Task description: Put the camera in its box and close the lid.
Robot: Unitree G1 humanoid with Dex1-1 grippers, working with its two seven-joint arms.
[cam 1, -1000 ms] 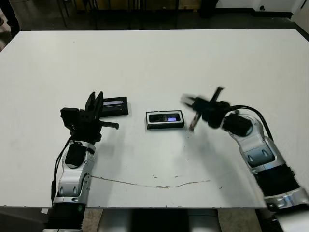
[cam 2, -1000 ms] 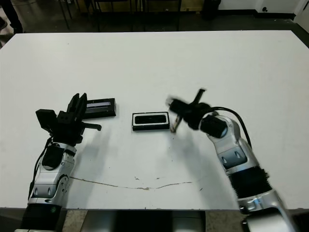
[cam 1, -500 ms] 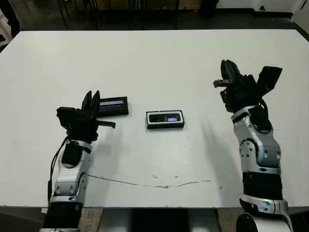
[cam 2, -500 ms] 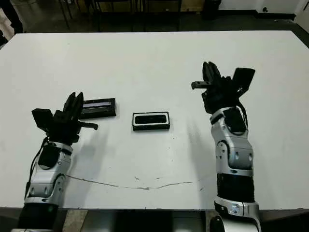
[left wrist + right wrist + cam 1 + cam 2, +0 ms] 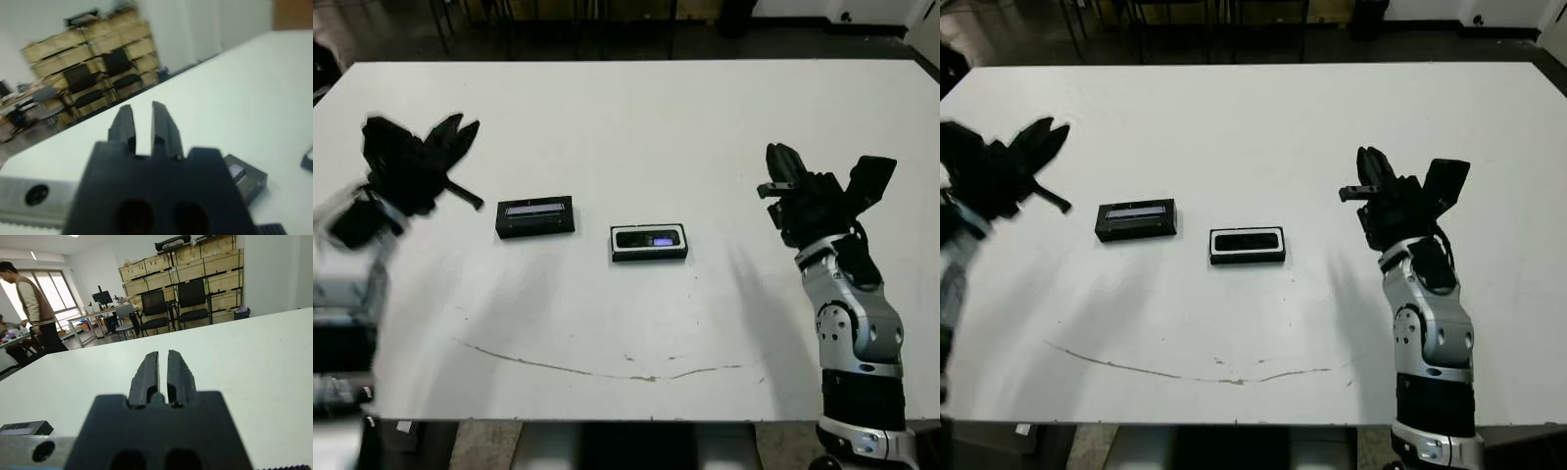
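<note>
Centrally, camera in box (lid beside), both arms' fingers pressed together, well apart.

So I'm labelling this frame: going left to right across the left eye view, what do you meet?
Left gripper → lid → box with the camera in it → right gripper.
</note>
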